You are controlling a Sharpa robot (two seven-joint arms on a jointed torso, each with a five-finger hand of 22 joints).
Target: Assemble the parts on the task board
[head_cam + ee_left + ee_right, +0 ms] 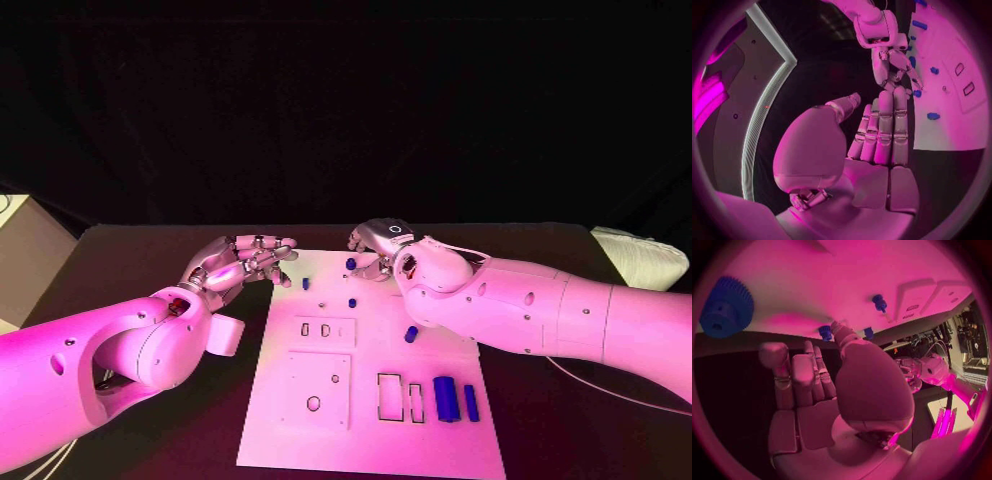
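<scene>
- The white task board (368,400) lies in the middle of the black tabletop (130,260), its long side running away from the robot.
- Small blue parts (446,398) lie on the board, two bars near its near right corner and small pegs towards its far end.
- The left hand (245,262) hovers at the board's far left corner, fingers straight and together, holding nothing.
- The right hand (387,250) is over the board's far edge, fingers bent and empty, one fingertip (837,326) just beside a blue peg (825,332).
- A blue gear (724,306) lies on the board near the right hand.
</scene>
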